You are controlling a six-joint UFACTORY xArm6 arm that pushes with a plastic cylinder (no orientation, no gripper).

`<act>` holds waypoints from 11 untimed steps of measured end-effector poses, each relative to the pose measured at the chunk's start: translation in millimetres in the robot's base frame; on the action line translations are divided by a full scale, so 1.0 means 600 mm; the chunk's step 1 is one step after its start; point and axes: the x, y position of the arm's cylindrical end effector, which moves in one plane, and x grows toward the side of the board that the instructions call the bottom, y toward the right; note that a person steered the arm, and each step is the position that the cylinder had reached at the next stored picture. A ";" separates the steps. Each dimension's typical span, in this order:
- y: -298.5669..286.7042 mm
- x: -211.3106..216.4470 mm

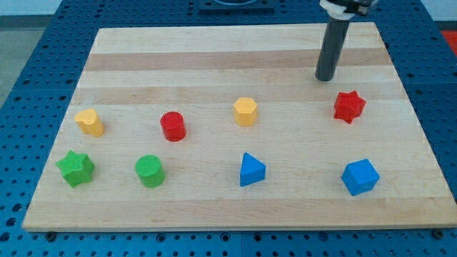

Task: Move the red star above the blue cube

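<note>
The red star (349, 106) lies at the view's right on the wooden board (214, 50). The blue cube (359, 176) sits below it, near the board's bottom right. My tip (325, 78) rests on the board just above and to the left of the red star, a small gap apart from it. The dark rod rises from there to the view's top edge.
A blue triangular block (251, 170) lies left of the blue cube. A yellow hexagon block (245, 111), a red cylinder (173, 126) and a yellow block (90, 122) form a middle row. A green star (76, 168) and a green cylinder (150, 170) sit at bottom left.
</note>
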 end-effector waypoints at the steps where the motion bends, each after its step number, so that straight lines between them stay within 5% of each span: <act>1: 0.033 0.028; 4: 0.037 0.176; 6: 0.037 0.172; 8: -0.009 0.024; 11: -0.096 0.039</act>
